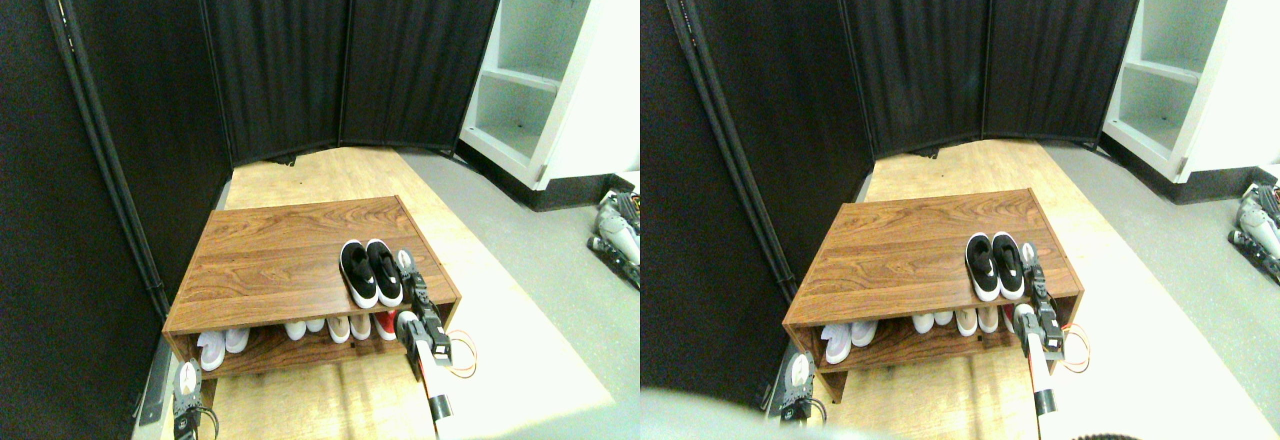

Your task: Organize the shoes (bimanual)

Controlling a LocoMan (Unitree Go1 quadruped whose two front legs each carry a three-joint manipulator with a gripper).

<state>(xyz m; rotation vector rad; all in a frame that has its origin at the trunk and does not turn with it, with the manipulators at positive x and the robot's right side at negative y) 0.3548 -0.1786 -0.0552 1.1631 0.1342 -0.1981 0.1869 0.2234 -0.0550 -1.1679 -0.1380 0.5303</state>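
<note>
Two small black sneakers with white soles stand side by side on the right part of the wooden shoe rack's top [270, 250], toes toward me: the left shoe [357, 273] and the right shoe [384, 271], touching each other. My right manipulator reaches up at the rack's front right corner, and its gripper [407, 263] sits just right of the right shoe, close beside it. Whether it touches the shoe cannot be told. My left gripper [186, 382] is low at the rack's front left corner, far from the shoes.
The rack's lower shelf holds white and beige shoes [222, 343] and a red shoe [385, 322]. Black folding screens [300, 50] stand behind and to the left. A white shelf unit [540, 70] stands at the back right. A cable [463, 350] loops by the right arm.
</note>
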